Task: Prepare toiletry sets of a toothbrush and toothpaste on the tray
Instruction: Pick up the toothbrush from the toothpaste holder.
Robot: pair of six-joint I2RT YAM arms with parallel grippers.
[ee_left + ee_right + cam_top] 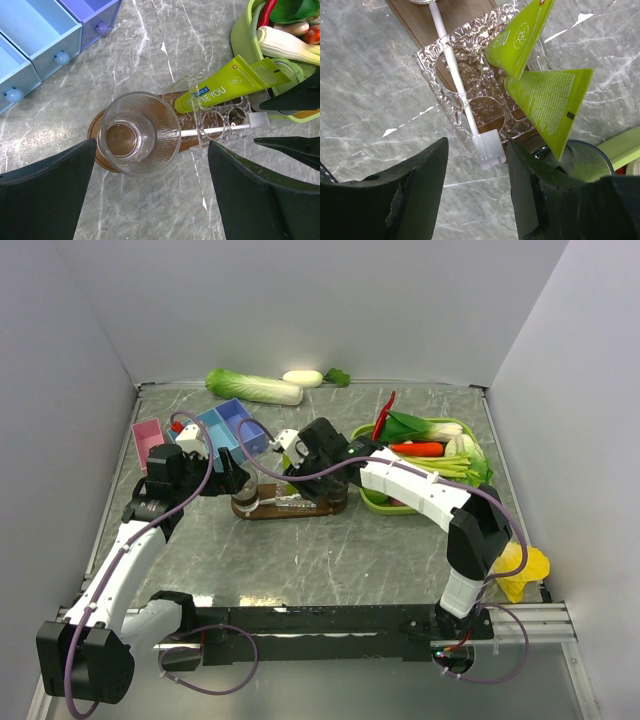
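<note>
The left arm [125, 560] climbs from its base at the near left corner, its white link slanting forward to the dark left wrist [170, 475], which turns inward toward the middle. The left jaws angle downward and stand wide apart. Both black fingers [45, 195] sit at the lower corners of the wrist view, gripping nothing. The right arm [475, 540] rises from the near right, bends at the elbow and stretches its white forearm [415, 485] leftward, bringing the right wrist [320, 450] near the left one. The right jaws are parted too, with the right fingers [395, 200] holding nothing.
</note>
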